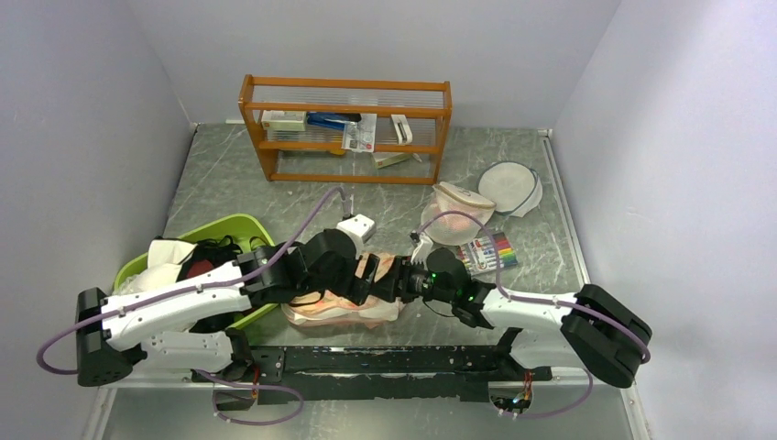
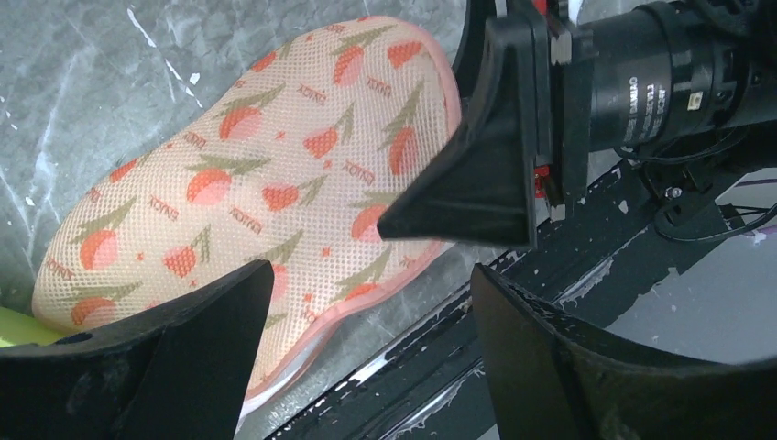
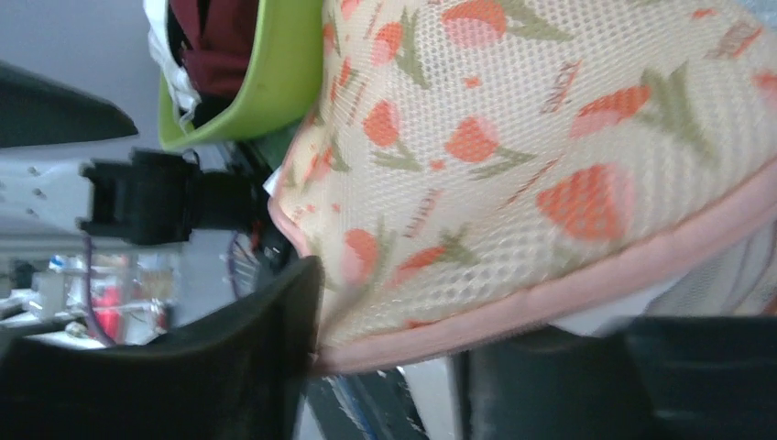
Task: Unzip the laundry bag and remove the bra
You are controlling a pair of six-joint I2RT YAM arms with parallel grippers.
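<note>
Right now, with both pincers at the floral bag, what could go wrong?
Left pincer and right pincer crowd close over the laundry bag; they could collide. The bag lies beside the black rail at the near edge; a tug might drag it off. No zip pull shows, so a grab may catch only mesh.

My top camera looked down from above and behind the arm bases, far enough back to take in the whole table (image 1: 229,174). The left wrist camera faced down past its own fingers (image 2: 174,367), close over the laundry bag (image 2: 275,174). The right wrist camera sat closer still, turned sideways against the same bag. All three views shared its peach flower-print mesh.
</note>
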